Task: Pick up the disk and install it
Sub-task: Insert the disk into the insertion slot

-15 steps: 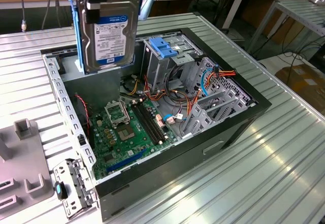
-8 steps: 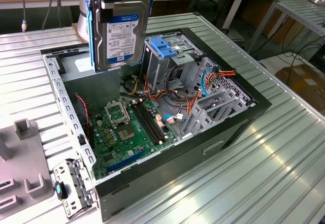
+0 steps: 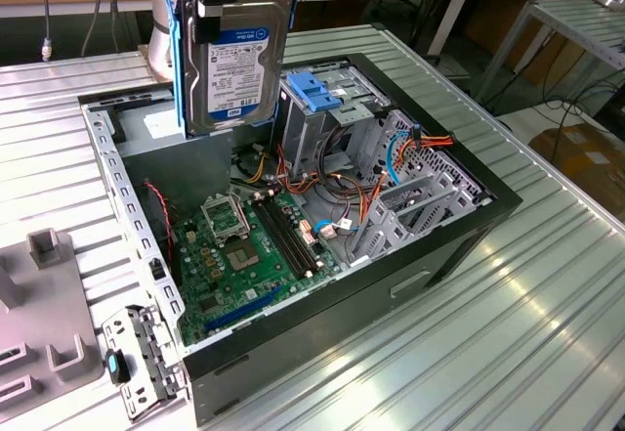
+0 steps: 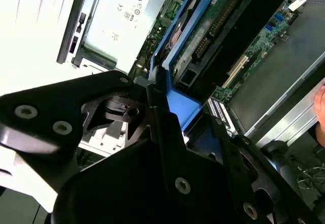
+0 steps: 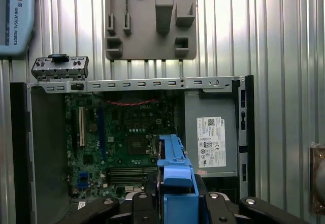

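OP: Black tool (image 5: 176,199) body sits right up against the lens in the first wrist view, and it's clamped shut on the disk (image 5: 175,176), squeezing the blue rail along one edge. In the exterior view the disk hangs upright with the label facing out, up above the open PC case (image 3: 322,348) near its far corner. It's touching nothing below, so it's picked up but not seated in anything yet

Reply: what's actually inside the case? anything to snag on?

OP: plenty lol. The motherboard (image 3: 244,245) lies flat on the bottom and the grey power-supply box (image 5: 210,142) fills one corner. The metal drive cage (image 3: 322,128) with the blue handle stands just to the exterior view's right of the disk. A mess of orange, red and blue cables (image 3: 361,201) spills out beside the cage. The whole case sits on the ribbed metal desk (image 3: 488,353)

Reply: so what's the worry

OP: just my read, but the tool only has that one edge. If a rail meets the cage lip crooked, the disk could twist in the grip or slip out and land on the motherboard. Those loose cables could also get shoved ahead of it and jam things up
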You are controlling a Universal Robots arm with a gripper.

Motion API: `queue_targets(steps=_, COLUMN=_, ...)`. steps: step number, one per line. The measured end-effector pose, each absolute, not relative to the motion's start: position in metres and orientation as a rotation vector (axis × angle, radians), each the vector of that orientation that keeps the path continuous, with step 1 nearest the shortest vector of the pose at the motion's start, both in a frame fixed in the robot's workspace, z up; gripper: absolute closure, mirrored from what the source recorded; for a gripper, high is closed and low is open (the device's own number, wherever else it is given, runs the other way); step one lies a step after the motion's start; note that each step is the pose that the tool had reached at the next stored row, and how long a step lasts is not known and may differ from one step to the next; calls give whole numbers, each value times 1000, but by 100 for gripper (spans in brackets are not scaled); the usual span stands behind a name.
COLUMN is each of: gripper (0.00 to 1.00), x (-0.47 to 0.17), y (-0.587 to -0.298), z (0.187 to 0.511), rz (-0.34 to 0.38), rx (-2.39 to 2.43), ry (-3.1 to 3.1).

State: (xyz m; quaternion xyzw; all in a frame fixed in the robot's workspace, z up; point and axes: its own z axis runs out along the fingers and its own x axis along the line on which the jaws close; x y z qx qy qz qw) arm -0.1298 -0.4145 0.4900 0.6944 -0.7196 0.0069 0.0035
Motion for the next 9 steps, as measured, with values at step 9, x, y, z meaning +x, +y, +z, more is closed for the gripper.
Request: queue_targets(steps=9, gripper=63, x=-130, y=-417, z=490, rz=22, rx=2177, ry=-2256)
